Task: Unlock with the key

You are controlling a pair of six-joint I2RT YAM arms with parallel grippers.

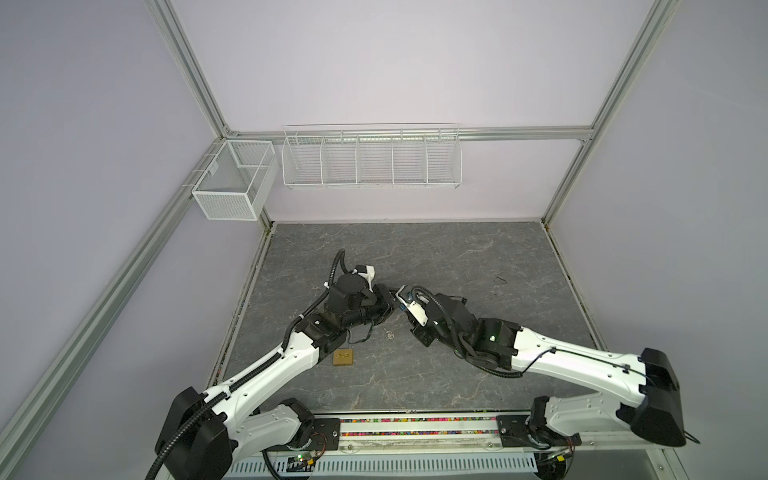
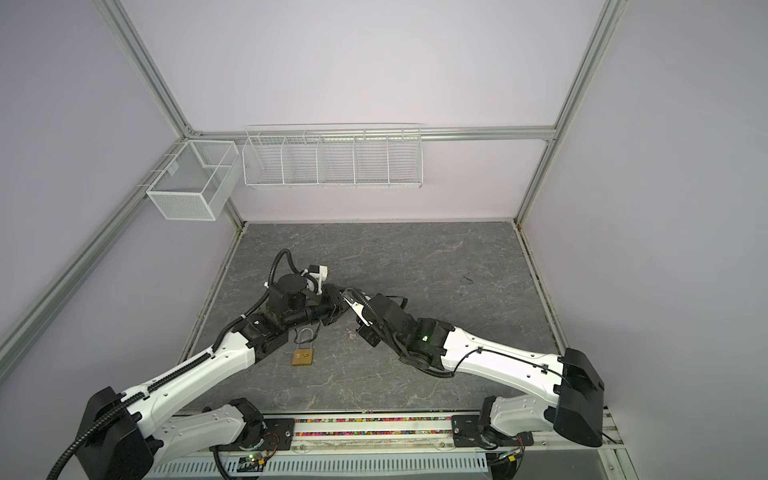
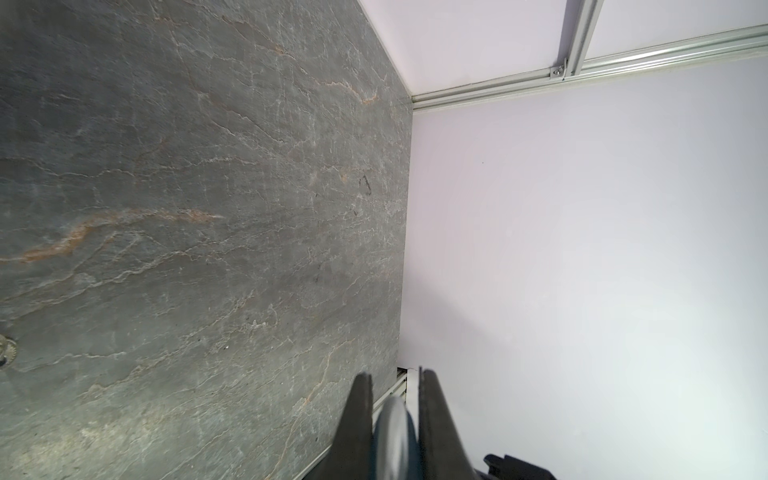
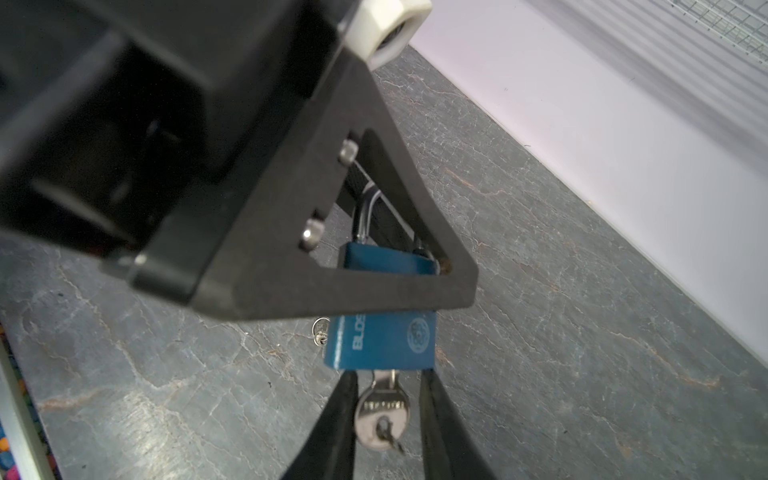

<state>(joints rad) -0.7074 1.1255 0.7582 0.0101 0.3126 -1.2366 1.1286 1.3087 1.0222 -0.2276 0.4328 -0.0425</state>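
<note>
Right hand point(image 4: 389, 374) has its black fingers point(image 4: 338, 419) slightly spread either side of the round silver key point(image 4: 380, 415) in the bottom edge of the blue rectangular padlock point(image 4: 382, 343), a slim gap at the key's rim. Left hand point(image 3: 395, 374) pinches that padlock above the middle of the grey slate counter point(image 1: 457, 266), well apart from the walls; a brass padlock point(image 2: 302, 357) lies flat nearer the front edge, with bare counter open to the right and back.
</note>
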